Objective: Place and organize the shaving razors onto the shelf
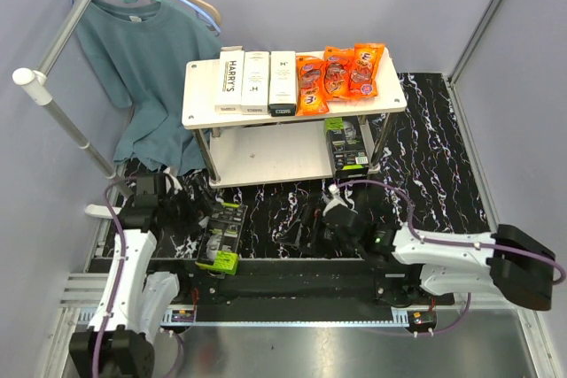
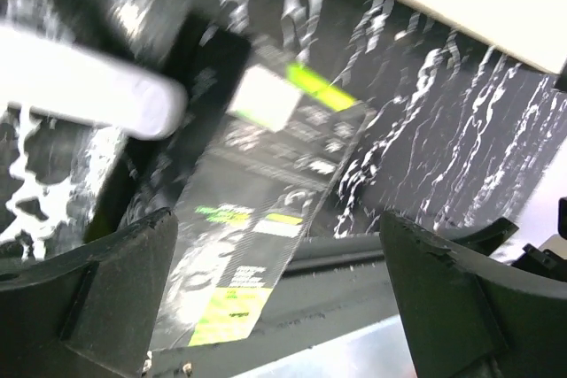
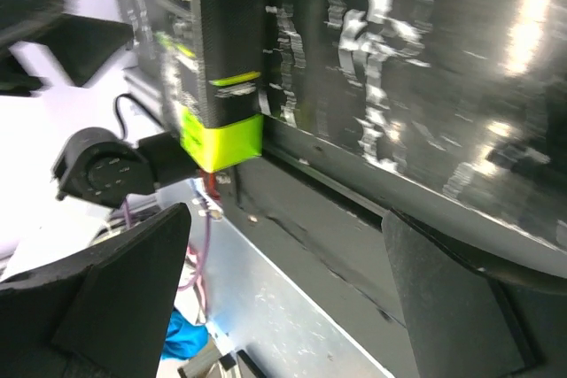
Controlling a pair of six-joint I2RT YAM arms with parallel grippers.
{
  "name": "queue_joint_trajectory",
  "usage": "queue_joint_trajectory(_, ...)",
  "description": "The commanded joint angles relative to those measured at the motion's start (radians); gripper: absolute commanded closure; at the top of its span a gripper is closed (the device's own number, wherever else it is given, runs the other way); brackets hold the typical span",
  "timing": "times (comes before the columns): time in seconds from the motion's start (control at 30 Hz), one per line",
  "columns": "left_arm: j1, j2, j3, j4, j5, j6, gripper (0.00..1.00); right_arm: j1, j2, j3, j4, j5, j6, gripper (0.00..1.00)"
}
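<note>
The one black razor box [image 1: 223, 236] not on the shelf [image 1: 199, 99] lies flat on the dark marbled table [image 1: 443, 174], close to the front edge, with its lime-green end toward the arm bases. The other four look placed. Three white boxes [image 1: 255, 82] sit side by side on the top board next to the orange snack packets [image 1: 339, 75]. A second black box [image 1: 347, 143] stands on the lower board at its right end.

So the step in hand, as I judge it, is picking up this fifth box.

The left claw [image 1: 182, 205] sits just beside the box on its left, with its jaws spread wide and nothing in them. In its own wrist view the box runs slantwise ahead of and between the two fingers [image 2: 89, 298] (blurred, so I cannot tell whether it is touched). The right claw [image 1: 341, 217] is likewise spread and empty. It is near the table's middle, well to the right of the box, and its wrist view shows the lime end off to one side.

The next move calls for the left claw to line up across the box's narrow width and close firmly. It would then lift and carry the box to the lower board beside its black twin.
</note>
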Motion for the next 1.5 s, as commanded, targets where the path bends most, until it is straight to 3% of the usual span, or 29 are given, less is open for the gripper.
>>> queue_joint_trajectory(0.0, 0.124, 0.017, -0.035, -0.057, 0.198, 0.119, 0.01, -0.002, 0.129, 0.105, 0.201, -0.074, -0.047, 0.0)
queue_joint_trajectory(0.27, 0.172, 0.04, -0.026, -0.104, 0.204, 0.181, 0.01, -0.004, 0.352, 0.165, 0.383, -0.169, -0.028, 0.0)
queue_joint_trajectory(0.63, 0.133, 0.088, -0.047, -0.098, 0.161, 0.164, 0.01, -0.002, 0.399, 0.167, 0.431, -0.195, -0.008, 0.0)
queue_joint_trajectory(0.97, -0.241, 0.114, -0.081, 0.045, 0.052, -0.072, 0.01, -0.002, 0.324, 0.11, 0.399, -0.16, 0.003, 0.0)
queue_joint_trajectory(1.2, -0.382, 0.169, -0.075, 0.099, -0.035, -0.172, 0.01, -0.002, 0.271, 0.081, 0.316, -0.124, -0.001, 0.0)
queue_joint_trajectory(1.37, -0.486, 0.195, -0.101, 0.16, -0.075, -0.24, 0.01, -0.002, 0.327, 0.107, 0.26, -0.129, -0.011, 0.0)
queue_joint_trajectory(1.47, -0.496, 0.159, -0.124, 0.159, -0.094, -0.256, 0.01, -0.004, 0.393, 0.146, 0.244, -0.152, -0.028, 0.0)
